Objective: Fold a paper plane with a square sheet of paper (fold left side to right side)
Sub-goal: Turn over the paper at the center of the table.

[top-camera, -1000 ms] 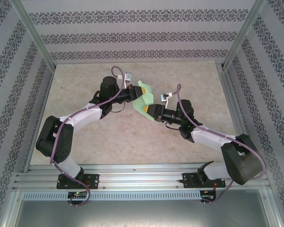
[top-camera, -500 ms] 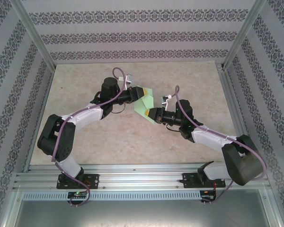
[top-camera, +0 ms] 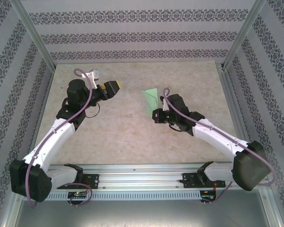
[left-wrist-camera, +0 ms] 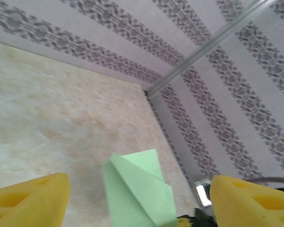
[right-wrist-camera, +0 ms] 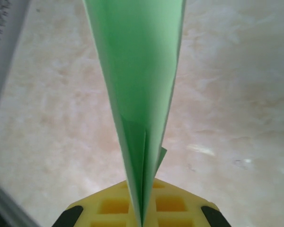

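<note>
The paper plane is a light green sheet folded into a narrow, pointed shape with layered flaps. It stands on edge above the middle of the table, and my right gripper is shut on its near end. In the right wrist view the paper plane rises from between the yellow fingertips, which pinch it along its crease. My left gripper hangs well to the left of it, apart from it and open. In the left wrist view the paper plane lies beyond the two spread yellow fingers, with nothing between them.
The beige marbled table is walled by patterned panels on three sides, with aluminium posts at the back corners. A metal rail carrying both arm bases runs along the near edge.
My left gripper opened, let go of the paper and drew back to the left. My right gripper shut on the paper and now holds it alone.
</note>
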### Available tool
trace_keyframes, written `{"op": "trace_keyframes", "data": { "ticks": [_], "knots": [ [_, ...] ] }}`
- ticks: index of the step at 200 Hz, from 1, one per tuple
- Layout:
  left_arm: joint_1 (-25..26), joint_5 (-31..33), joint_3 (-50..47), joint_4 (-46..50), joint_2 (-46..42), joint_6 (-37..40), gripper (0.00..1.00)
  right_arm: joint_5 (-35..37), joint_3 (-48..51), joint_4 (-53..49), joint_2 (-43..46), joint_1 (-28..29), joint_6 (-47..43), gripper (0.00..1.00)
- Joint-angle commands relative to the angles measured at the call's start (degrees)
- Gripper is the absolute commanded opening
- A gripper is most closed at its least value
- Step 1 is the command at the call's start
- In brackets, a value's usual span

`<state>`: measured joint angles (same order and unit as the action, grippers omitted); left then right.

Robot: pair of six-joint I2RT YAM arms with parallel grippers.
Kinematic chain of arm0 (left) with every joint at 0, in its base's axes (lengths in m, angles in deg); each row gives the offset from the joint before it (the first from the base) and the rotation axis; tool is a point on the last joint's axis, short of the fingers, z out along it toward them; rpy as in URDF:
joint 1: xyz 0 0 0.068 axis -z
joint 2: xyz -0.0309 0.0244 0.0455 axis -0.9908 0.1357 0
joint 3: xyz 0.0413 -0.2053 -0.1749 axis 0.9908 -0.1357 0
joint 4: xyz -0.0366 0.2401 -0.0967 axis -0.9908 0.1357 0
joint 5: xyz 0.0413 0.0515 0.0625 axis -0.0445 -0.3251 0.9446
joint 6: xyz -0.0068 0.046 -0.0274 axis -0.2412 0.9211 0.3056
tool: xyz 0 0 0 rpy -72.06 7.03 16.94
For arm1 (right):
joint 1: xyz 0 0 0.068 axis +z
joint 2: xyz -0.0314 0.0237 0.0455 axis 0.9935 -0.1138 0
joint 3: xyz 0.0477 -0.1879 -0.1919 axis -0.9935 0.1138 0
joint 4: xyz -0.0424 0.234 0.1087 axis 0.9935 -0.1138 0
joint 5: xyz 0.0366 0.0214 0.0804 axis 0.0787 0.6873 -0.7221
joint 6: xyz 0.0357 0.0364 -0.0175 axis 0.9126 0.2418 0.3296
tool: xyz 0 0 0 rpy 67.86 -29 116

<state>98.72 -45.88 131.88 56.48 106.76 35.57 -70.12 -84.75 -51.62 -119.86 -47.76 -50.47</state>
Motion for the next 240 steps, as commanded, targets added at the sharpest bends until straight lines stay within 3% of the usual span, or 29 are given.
{"op": "trace_keyframes", "data": {
  "ticks": [1,24,46,73,101,125,143,151,163,191,216,240],
  "knots": [
    [-0.45,13.14,-2.18,12.44,-4.43,7.48,0.81,24.53,-6.75,-19.64,-2.85,4.89,-10.07,0.00],
    [-0.64,20.53,-3.80,16.33,-8.67,8.36,0.82,40.67,-13.58,-30.29,-9.70,10.34,-12.54,0.00],
    [-0.71,26.04,-4.92,19.17,-11.52,8.48,0.84,50.20,-18.73,-37.15,-16.96,14.14,-13.30,0.00],
    [-0.83,30.21,-5.71,21.70,-13.15,8.17,0.85,57.44,-23.67,-42.33,-26.54,17.90,-14.19,0.00],
    [-0.78,30.61,-6.22,22.20,-13.17,7.71,0.85,61.52,-29.12,-45.85,-37.11,20.99,-15.27,0.00],
    [-0.82,30.14,-6.53,21.85,-12.83,7.50,0.85,60.33,-32.28,-45.20,-43.94,22.56,-16.56,0.00],
    [-0.81,29.57,-6.50,21.62,-12.51,7.62,0.85,57.95,-33.95,-44.01,-46.87,23.40,-17.13,0.06],
    [-0.79,29.21,-6.54,21.57,-12.27,7.66,0.85,55.71,-34.38,-43.16,-47.27,23.76,-17.31,0.11],
    [-0.79,28.40,-6.31,21.48,-11.82,7.97,0.85,51.26,-34.19,-41.05,-46.55,24.63,-18.10,0.25],
    [-0.86,25.07,-6.15,20.83,-10.34,9.05,0.86,42.28,-30.86,-36.43,-39.57,27.17,-18.52,0.53],
    [-0.87,19.50,-6.58,18.75,-7.95,9.56,0.85,34.77,-26.52,-33.48,-30.22,27.47,-17.17,0.68],
    [-0.79,9.19,-7.28,14.62,-3.63,9.85,0.85,29.60,-21.68,-28.97,-19.23,26.03,-16.30,0.80]
  ]
}}
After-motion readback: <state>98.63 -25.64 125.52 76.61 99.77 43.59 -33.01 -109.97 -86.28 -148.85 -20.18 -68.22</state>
